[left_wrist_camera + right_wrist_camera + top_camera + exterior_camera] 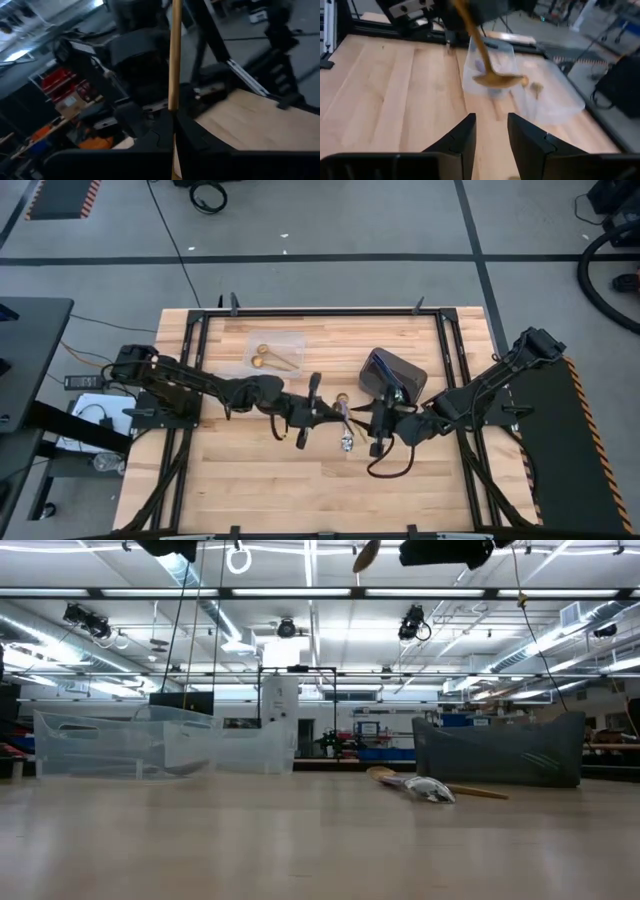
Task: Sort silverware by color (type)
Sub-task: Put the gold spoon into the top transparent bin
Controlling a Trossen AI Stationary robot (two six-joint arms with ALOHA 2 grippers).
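A gold spoon (174, 60) is held aloft mid-desk in the clamped left pincer (175, 131), w/ right pincer (491, 131) empty, part-open nearby; carry-to-bin step judged underway, next needing release over clear container (276, 350) w/ gold ones.

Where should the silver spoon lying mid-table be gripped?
Probably across its slim handle just behind the bowl, coming straight down. The silver spoon lies flat on the table against a gold spoon, so a sideways approach would likely shove both.

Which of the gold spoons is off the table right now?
The gold spoon clamped in the left gripper, hanging above the table. Another gold spoon lies on the table by the silver spoon; the others lie inside the clear container.
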